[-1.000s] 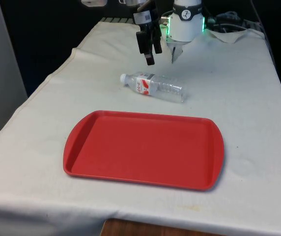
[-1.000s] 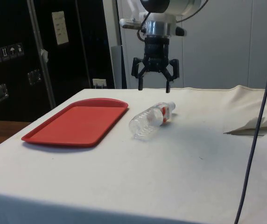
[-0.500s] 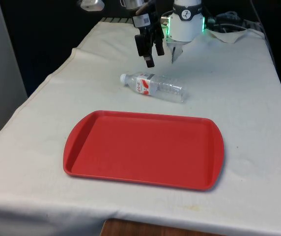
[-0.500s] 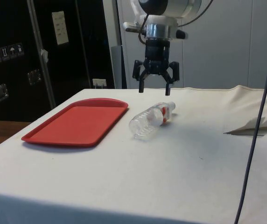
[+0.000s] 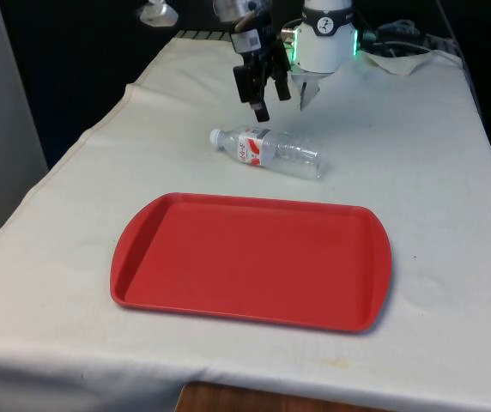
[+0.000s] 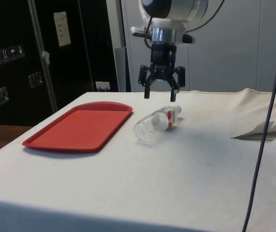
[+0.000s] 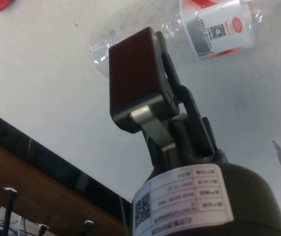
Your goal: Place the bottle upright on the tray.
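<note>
Lowering above the bottle (image 5: 267, 151) lying near the worktop's (image 5: 434, 172) far edge, the end effector (image 6: 160, 94), fingers apart, must descend before tray (image 5: 250, 262) placement.

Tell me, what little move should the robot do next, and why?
Probably lower the open pincer over the bottle. The bottle lies on its side on the cloth, beside the red tray, and the pincer hangs above it, holding nothing.

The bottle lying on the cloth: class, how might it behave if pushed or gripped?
The bottle lies on its round side, so it will probably roll. It looks clear, thin and possibly empty, so likely light and squashable. Its smooth wall may slip.
</note>
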